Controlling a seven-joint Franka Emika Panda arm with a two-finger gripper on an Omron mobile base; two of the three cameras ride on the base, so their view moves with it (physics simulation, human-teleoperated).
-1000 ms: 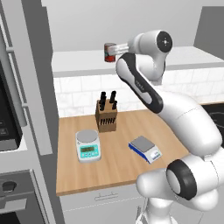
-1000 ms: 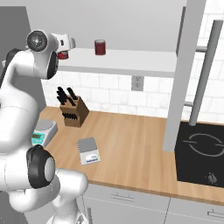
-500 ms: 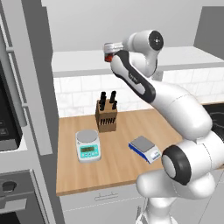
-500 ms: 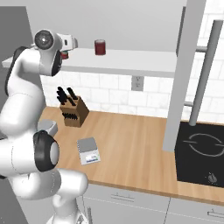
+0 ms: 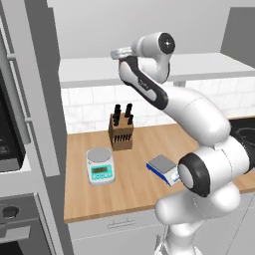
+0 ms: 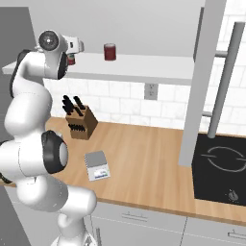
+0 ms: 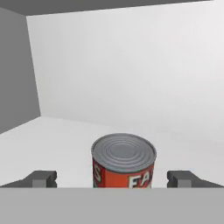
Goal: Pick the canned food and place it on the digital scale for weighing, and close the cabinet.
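We are reaching into the open cabinet (image 7: 131, 65) to take the canned food (image 7: 124, 161), which stands upright on the white shelf floor at the lower middle of the hand view, grey ringed top toward us and red label below it. Our gripper (image 7: 113, 179) is spread wide, one dark fingertip (image 7: 41, 178) at the lower left and the other at the lower right, with the tin between them and clear air on both sides, so nothing is grasped yet. The tin sits a little right of centre between the tips, so we judge that a small sideways correction before closing would keep one finger from nudging it first and tipping it. We should advance until the pads flank the label's middle rather than the rim, then close evenly. In the right base view the wrist is at the upper left, by the shelf edge, and a darker maroon can (image 6: 110, 51) stands further along the shelf; we leave that alone. The digital scale (image 6: 97, 165) waits on the wooden counter (image 6: 144, 163) at lower centre-left, beside the knife block (image 6: 78, 123).
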